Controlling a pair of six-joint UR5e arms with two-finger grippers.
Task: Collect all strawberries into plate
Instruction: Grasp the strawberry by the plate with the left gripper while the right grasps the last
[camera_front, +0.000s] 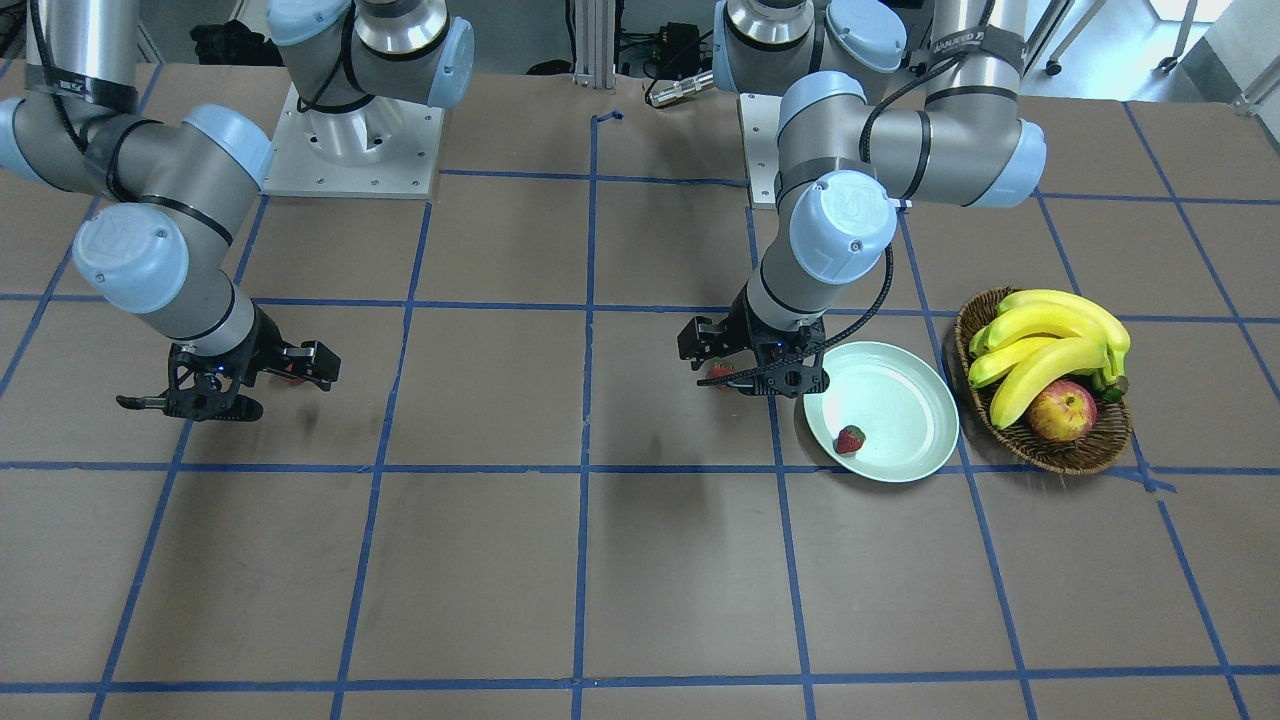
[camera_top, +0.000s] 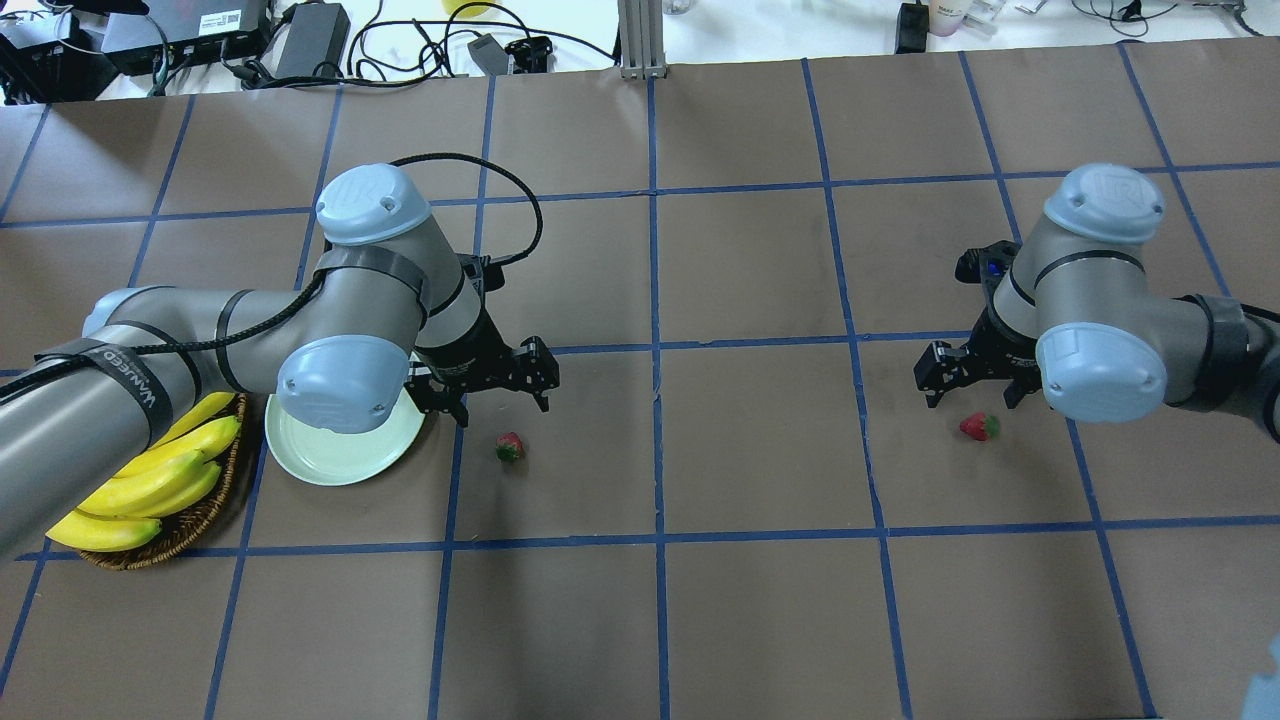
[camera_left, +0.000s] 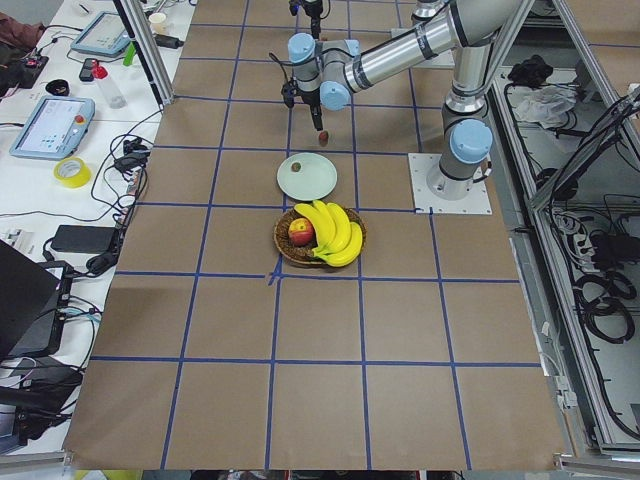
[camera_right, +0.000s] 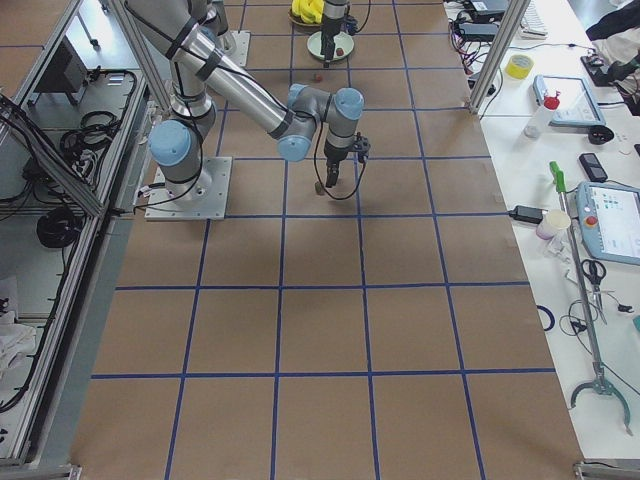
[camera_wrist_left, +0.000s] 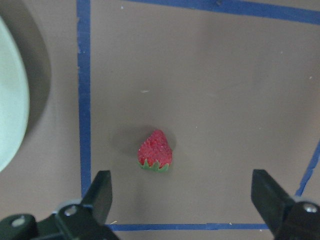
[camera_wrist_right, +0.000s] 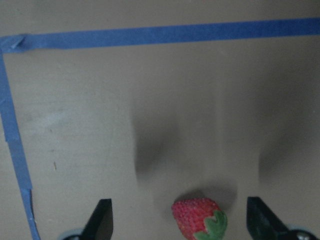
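Note:
One strawberry (camera_front: 850, 438) lies on the pale mint plate (camera_front: 900, 400), near its rim; the arm hides it in the overhead view. A second strawberry (camera_top: 510, 447) lies on the table just right of the plate (camera_top: 330, 462). My left gripper (camera_top: 500, 400) hovers open over it, and it shows between the fingers in the left wrist view (camera_wrist_left: 155, 151). A third strawberry (camera_top: 980, 426) lies on the table on the right side. My right gripper (camera_top: 970, 395) is open just above it, and it sits between the fingers in the right wrist view (camera_wrist_right: 197, 218).
A brown wicker basket (camera_front: 1085, 455) with bananas (camera_front: 1050, 345) and a red-yellow apple (camera_front: 1062, 410) stands right beside the plate, on its side away from the grippers. Blue tape lines grid the brown table.

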